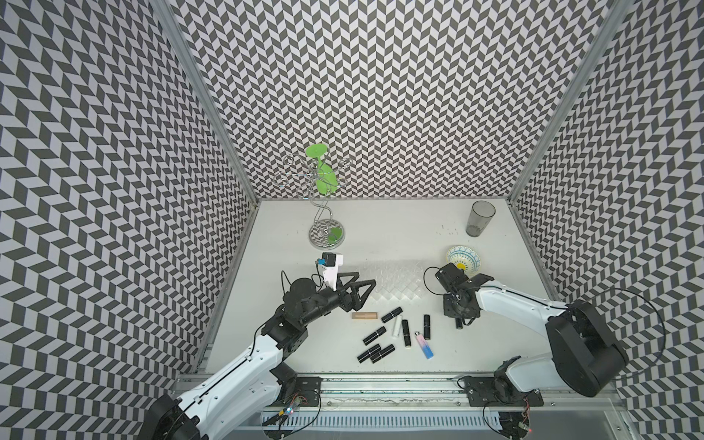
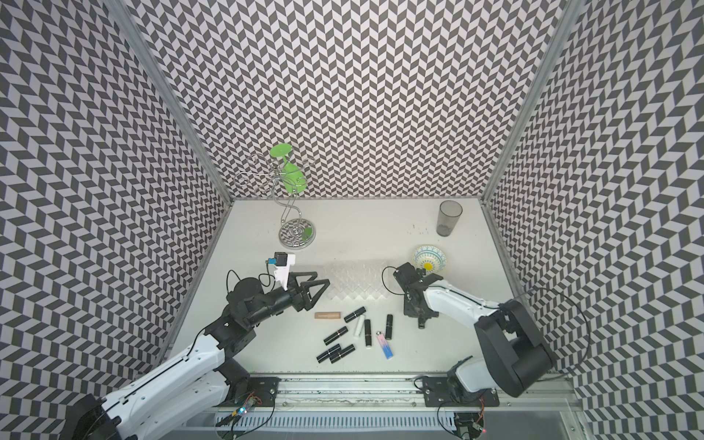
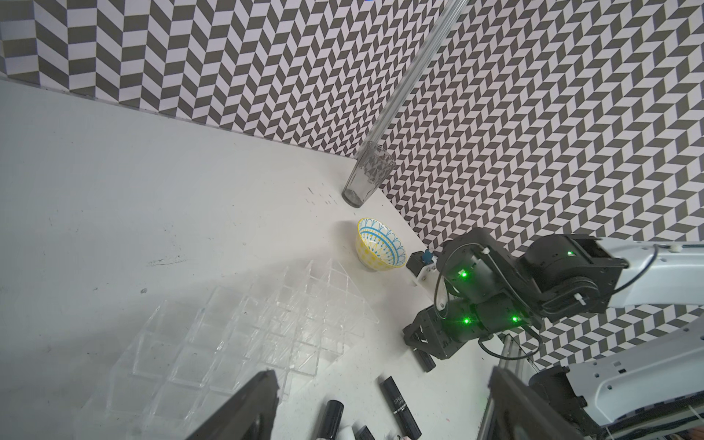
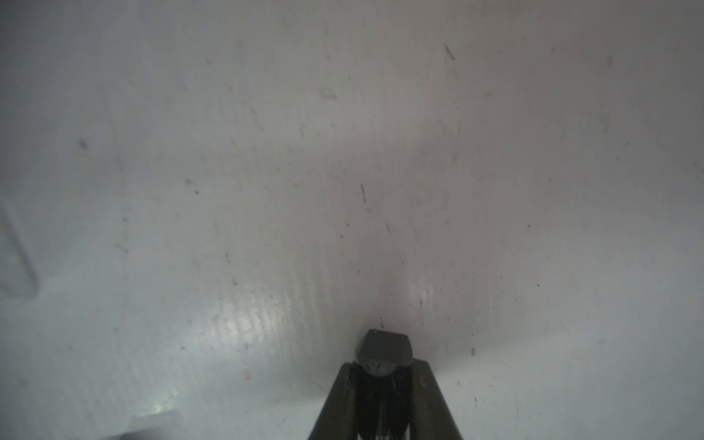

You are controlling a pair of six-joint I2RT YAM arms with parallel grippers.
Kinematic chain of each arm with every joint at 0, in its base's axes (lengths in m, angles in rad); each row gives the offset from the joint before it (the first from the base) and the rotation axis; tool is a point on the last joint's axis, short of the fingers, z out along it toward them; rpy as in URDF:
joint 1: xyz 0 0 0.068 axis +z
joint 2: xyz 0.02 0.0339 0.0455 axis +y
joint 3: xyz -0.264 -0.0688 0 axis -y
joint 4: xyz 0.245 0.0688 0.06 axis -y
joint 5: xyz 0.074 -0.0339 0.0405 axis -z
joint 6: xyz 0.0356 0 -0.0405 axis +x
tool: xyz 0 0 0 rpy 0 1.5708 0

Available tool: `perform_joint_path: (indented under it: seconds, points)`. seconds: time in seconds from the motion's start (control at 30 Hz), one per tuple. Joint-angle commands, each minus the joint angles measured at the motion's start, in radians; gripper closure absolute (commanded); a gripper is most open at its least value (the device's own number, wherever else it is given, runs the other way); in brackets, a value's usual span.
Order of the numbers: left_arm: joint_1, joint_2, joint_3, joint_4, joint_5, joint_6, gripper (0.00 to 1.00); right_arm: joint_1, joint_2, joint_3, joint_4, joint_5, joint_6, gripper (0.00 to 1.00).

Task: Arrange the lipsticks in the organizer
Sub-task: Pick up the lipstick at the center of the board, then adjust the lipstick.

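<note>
The clear organizer (image 1: 396,282) (image 3: 213,343) stands mid-table with no tube visible in its compartments. Loose lipsticks lie in front of it: a tan one (image 1: 364,315), a white one (image 1: 396,327), a pink-to-blue one (image 1: 425,346) and several black ones (image 1: 374,336) (image 2: 388,326). My left gripper (image 1: 362,287) (image 3: 383,384) hovers open at the organizer's left front corner, holding nothing. To the right of the pile, my right gripper (image 1: 460,318) (image 4: 383,367) points straight down at the table. It is shut on a black lipstick (image 4: 383,348) (image 3: 426,360), whose end pokes out just above the table.
A blue-and-yellow bowl (image 1: 463,260) sits right behind my right wrist. A grey tumbler (image 1: 480,219) stands at the back right. A wire stand with a green glass (image 1: 324,213) rises at the back left. Patterned walls close three sides.
</note>
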Motion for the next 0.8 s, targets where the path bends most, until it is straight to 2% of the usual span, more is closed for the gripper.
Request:
perform_joint_path:
  seconds: [0.0, 0.1, 0.27, 0.3, 0.37, 0.4, 0.43, 0.63, 0.67, 0.77]
  points:
    - [-0.001, 0.02, 0.004, 0.039, 0.025, 0.001, 0.11, 0.006, -0.088, -0.001, 0.079, -0.017, -0.025, 0.98]
    - [-0.003, 0.047, -0.001, 0.079, 0.079, -0.013, 0.13, 0.023, -0.168, -0.009, 0.147, -0.044, -0.054, 0.99]
    - [-0.025, 0.12, -0.021, 0.245, 0.236, -0.061, 0.16, 0.062, -0.334, -0.02, 0.363, -0.211, -0.185, 0.99]
    - [-0.034, 0.136, -0.022, 0.275, 0.255, -0.067, 0.16, 0.063, -0.355, -0.02, 0.393, -0.211, -0.185, 0.99]
    - [-0.06, 0.176, -0.022, 0.345, 0.295, -0.074, 0.13, 0.063, -0.402, -0.009, 0.468, -0.211, -0.185, 0.99]
    - [-0.074, 0.196, -0.016, 0.361, 0.313, -0.072, 0.08, 0.064, -0.424, -0.003, 0.504, -0.211, -0.185, 0.99]
    - [-0.089, 0.219, -0.002, 0.363, 0.335, -0.059, 0.06, 0.064, -0.438, -0.002, 0.547, -0.477, -0.244, 1.0]
    - [-0.141, 0.288, 0.027, 0.416, 0.355, -0.012, 0.05, 0.064, -0.465, -0.029, 0.803, -0.477, -0.244, 1.0]
    - [-0.148, 0.294, 0.03, 0.418, 0.347, 0.001, 0.07, 0.065, -0.459, -0.039, 0.844, -0.891, -0.143, 1.0]
    - [-0.173, 0.31, 0.045, 0.42, 0.317, 0.036, 0.1, 0.072, -0.434, -0.059, 0.924, -1.031, -0.095, 1.0]
